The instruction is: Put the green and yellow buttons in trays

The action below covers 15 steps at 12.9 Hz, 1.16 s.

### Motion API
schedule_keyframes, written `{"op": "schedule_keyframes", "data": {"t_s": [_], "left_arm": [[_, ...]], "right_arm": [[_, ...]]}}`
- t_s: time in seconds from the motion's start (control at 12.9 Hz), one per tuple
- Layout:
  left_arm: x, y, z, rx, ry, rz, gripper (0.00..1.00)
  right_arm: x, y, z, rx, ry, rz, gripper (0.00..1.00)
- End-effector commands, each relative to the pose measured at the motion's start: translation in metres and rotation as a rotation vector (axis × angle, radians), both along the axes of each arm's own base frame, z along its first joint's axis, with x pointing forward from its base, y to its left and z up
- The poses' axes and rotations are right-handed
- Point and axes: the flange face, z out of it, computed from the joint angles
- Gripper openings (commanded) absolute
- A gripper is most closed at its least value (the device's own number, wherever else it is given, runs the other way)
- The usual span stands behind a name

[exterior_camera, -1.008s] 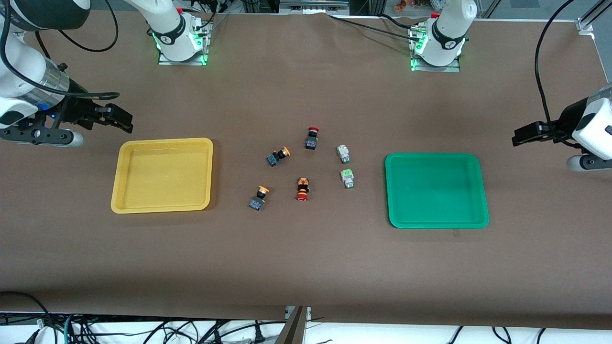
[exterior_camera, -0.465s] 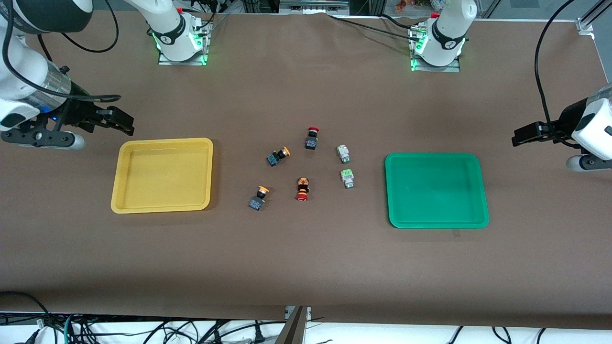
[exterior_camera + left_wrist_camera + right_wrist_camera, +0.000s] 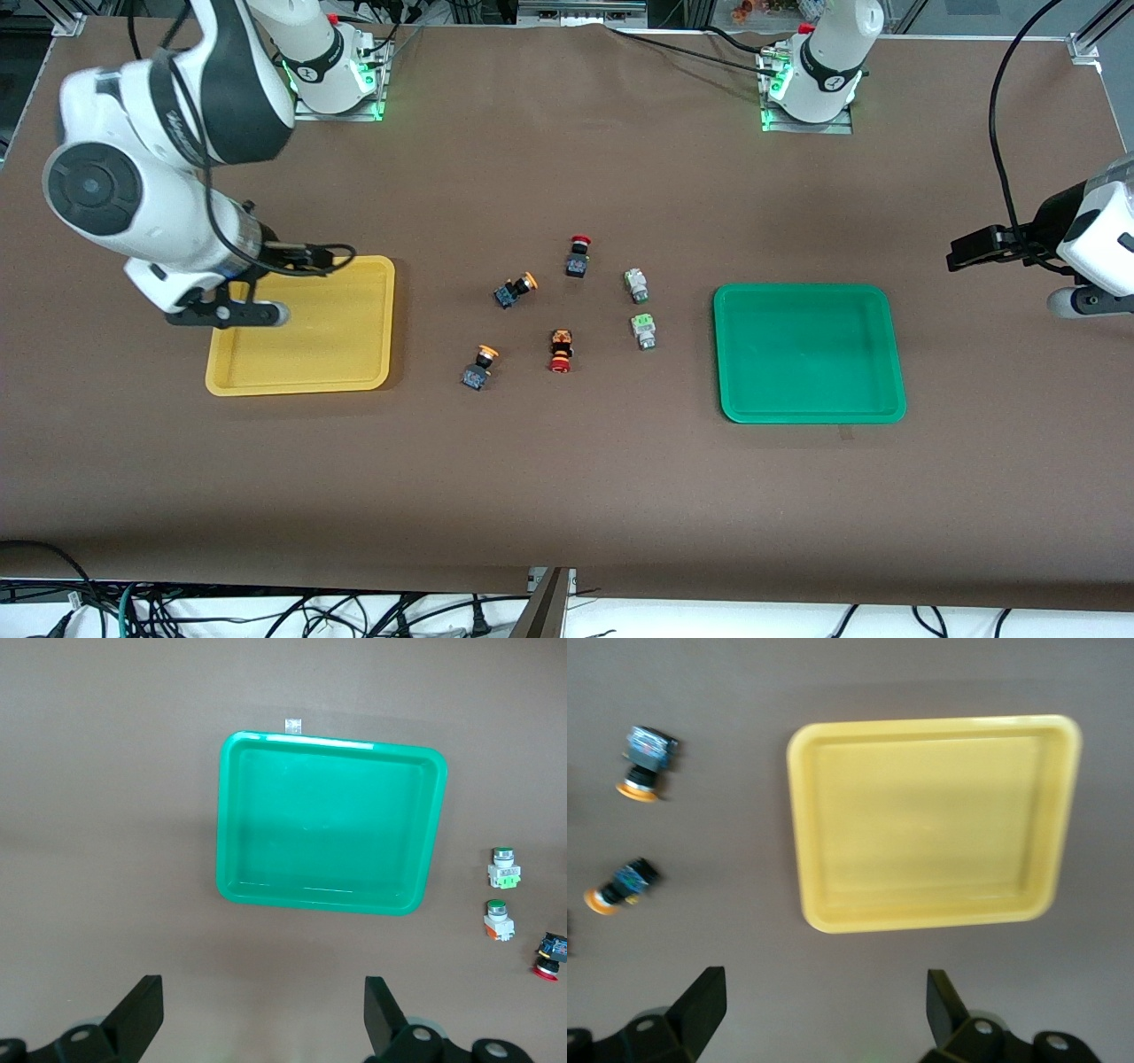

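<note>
Two yellow-capped buttons [image 3: 516, 290] [image 3: 479, 366] and two green-capped whitish buttons [image 3: 635, 283] [image 3: 644, 330] lie on the table between the yellow tray [image 3: 301, 372] and the green tray [image 3: 808, 408]. Both trays hold nothing. My right gripper [image 3: 332, 259] is open and empty, up over the yellow tray's edge farthest from the front camera. Its wrist view shows the yellow tray [image 3: 930, 824] and both yellow buttons [image 3: 645, 762] [image 3: 622, 886]. My left gripper [image 3: 966, 252] is open and empty, waiting at the left arm's end of the table. Its wrist view shows the green tray [image 3: 332, 837] and both green buttons [image 3: 504, 868] [image 3: 498, 920].
Two red-capped black buttons [image 3: 578, 256] [image 3: 560, 351] lie among the other buttons in the middle of the table. One of them shows in the left wrist view [image 3: 549, 957]. Black cables hang by both arms.
My right arm has swung in from the table's end, and its gripper now hangs over the yellow tray's edge. The left arm and the buttons have not moved.
</note>
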Motion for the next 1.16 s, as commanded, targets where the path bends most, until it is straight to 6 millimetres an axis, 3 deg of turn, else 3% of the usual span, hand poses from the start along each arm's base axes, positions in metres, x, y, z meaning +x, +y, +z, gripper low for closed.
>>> {"op": "schedule_keyframes", "data": {"t_s": [0.0, 0.08, 0.31, 0.39, 0.54, 0.7, 0.85, 1.09], "left_arm": [[0.003, -0.001, 0.006, -0.013, -0.009, -0.022, 1.00], [0.003, 0.000, 0.005, -0.013, -0.007, -0.019, 1.00], [0.005, -0.001, 0.002, -0.008, -0.004, -0.016, 1.00], [0.009, 0.000, -0.008, -0.021, 0.009, -0.014, 1.00], [0.012, -0.011, -0.014, -0.023, 0.017, -0.002, 1.00], [0.025, -0.043, -0.045, -0.044, 0.053, 0.031, 1.00], [0.038, -0.079, -0.067, -0.061, -0.003, 0.090, 1.00], [0.043, -0.159, -0.148, -0.080, -0.023, 0.175, 1.00]], "right_arm": [[0.021, 0.045, -0.055, 0.047, -0.024, -0.216, 1.00], [0.025, 0.073, -0.087, 0.050, -0.042, -0.276, 1.00], [0.045, 0.122, -0.171, 0.129, -0.106, -0.492, 1.00], [0.050, 0.136, -0.198, 0.149, -0.129, -0.536, 1.00], [0.046, 0.158, -0.242, 0.158, -0.157, -0.570, 0.99], [0.042, 0.161, -0.267, 0.144, -0.154, -0.594, 0.97], [0.037, 0.165, -0.277, 0.131, -0.144, -0.597, 0.77], [0.036, 0.163, -0.274, 0.125, -0.138, -0.564, 0.18]]}}
